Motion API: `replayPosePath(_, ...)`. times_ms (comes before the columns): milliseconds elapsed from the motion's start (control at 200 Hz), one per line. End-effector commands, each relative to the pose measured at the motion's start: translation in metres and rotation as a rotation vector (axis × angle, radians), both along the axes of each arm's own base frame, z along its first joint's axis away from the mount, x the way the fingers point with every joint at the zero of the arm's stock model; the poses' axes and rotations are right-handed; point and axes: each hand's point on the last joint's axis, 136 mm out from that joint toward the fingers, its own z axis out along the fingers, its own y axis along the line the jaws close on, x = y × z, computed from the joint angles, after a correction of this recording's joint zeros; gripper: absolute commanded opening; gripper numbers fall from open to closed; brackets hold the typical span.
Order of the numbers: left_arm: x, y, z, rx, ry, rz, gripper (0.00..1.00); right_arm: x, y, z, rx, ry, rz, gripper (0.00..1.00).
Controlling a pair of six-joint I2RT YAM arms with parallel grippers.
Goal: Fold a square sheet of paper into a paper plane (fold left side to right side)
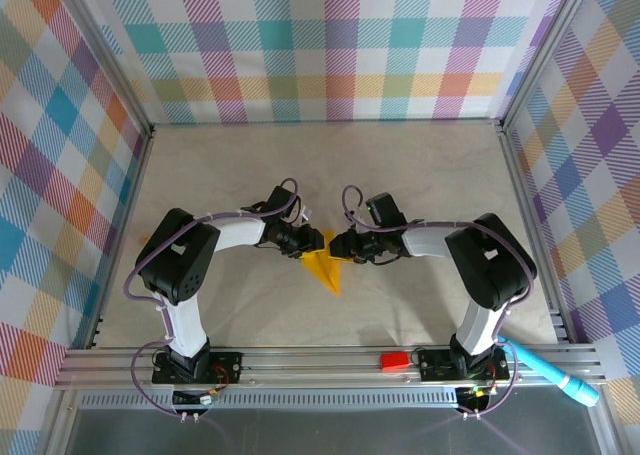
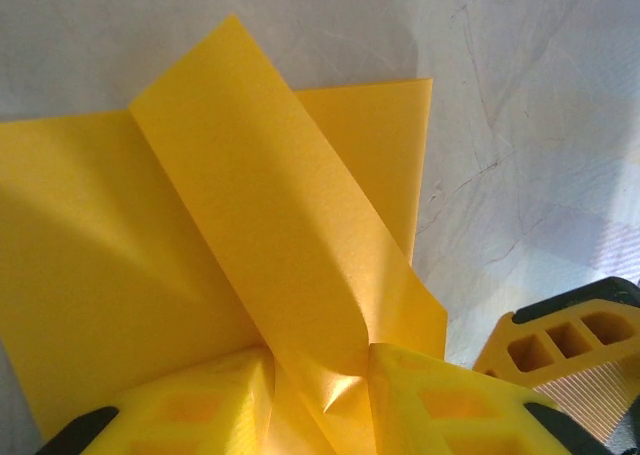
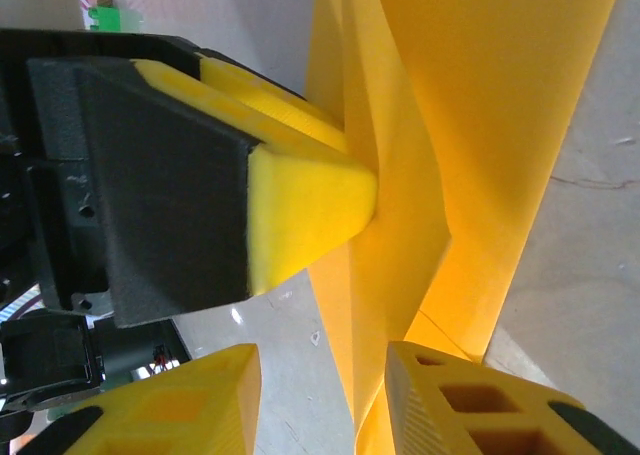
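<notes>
Two arms meet over the middle of the pale counter (image 1: 400, 175). There lies a thin yellow-orange sheet of paper (image 1: 326, 268), partly folded, its point toward the near edge. The left hand (image 2: 320, 380) has its yellow fingers part open around a raised flap of the sheet, and the flap curls up from the flat part beneath. The right hand (image 3: 320, 375) is spread, with the sheet's edge running down through the gap, close to one finger. A small red block (image 1: 395, 359) and a light blue cylinder (image 1: 555, 370) rest on the rail near the right arm's base.
</notes>
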Motion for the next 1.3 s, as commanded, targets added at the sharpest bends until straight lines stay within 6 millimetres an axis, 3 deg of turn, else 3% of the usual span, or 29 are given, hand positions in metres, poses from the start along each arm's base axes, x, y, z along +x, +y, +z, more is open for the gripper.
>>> replayPosePath(0,-0.012,0.01,-0.021,0.086,0.059,-0.001,0.32,0.0,0.006,-0.002,0.012,0.014,0.034,0.37)
replayPosePath(670,-0.013,0.012,-0.021,0.095,0.056,-0.001,0.32,-0.004,0.0,-0.007,-0.024,0.027,0.018,0.39)
replayPosePath(845,-0.013,0.012,-0.021,0.096,0.057,-0.001,0.32,-0.002,0.001,-0.01,-0.032,0.032,0.02,0.28)
replayPosePath(1005,-0.014,0.012,-0.021,0.097,0.057,-0.001,0.32,-0.001,-0.002,-0.016,-0.07,0.03,0.013,0.12)
replayPosePath(1290,-0.014,0.013,-0.021,0.099,0.056,0.0,0.32,0.003,-0.008,-0.027,-0.158,0.026,0.013,0.1)
